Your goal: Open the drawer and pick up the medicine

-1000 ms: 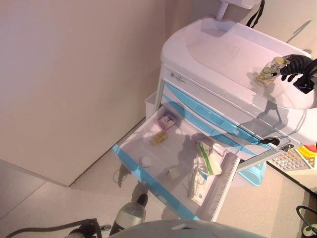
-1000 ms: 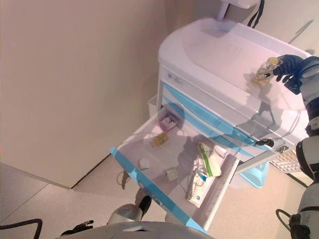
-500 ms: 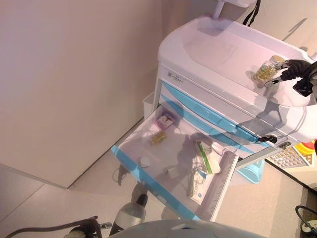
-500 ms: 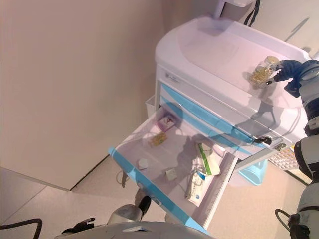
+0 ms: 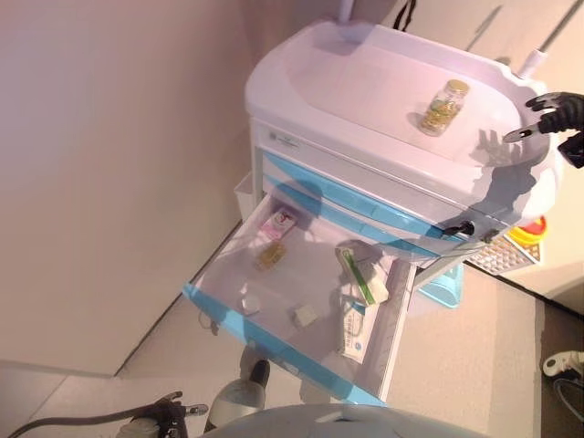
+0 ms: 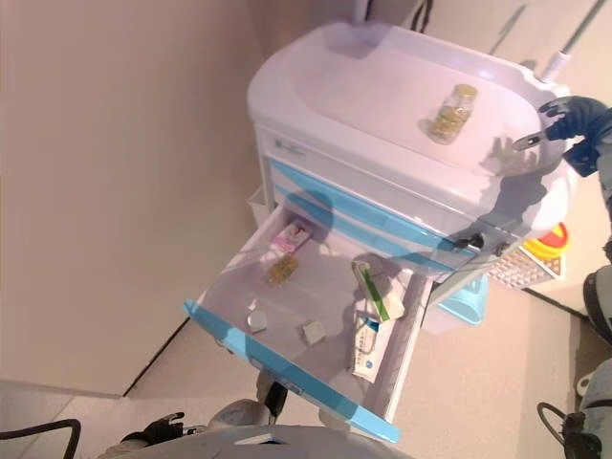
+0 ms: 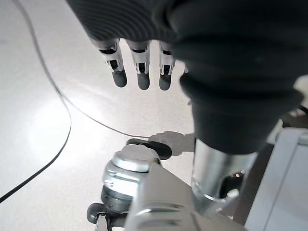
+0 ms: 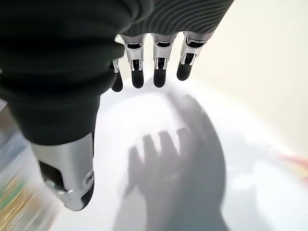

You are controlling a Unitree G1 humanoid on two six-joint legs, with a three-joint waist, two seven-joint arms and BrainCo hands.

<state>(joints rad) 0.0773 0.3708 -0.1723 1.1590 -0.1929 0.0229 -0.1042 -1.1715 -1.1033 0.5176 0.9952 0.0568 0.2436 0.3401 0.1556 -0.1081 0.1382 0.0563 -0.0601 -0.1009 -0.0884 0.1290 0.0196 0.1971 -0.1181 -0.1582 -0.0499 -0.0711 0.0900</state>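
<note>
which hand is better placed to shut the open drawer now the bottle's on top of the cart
Probably the left. The left hand hangs open low over the floor, on the drawer side. The right hand is open at the cart top's far edge, beside the bottle, farther from the drawer front.

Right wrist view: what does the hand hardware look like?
The right hand has a dark ribbed cover over its back and wrist, a row of silver fingers with dark rounded tips, and a silver thumb set apart. The left hand matches it.
</note>
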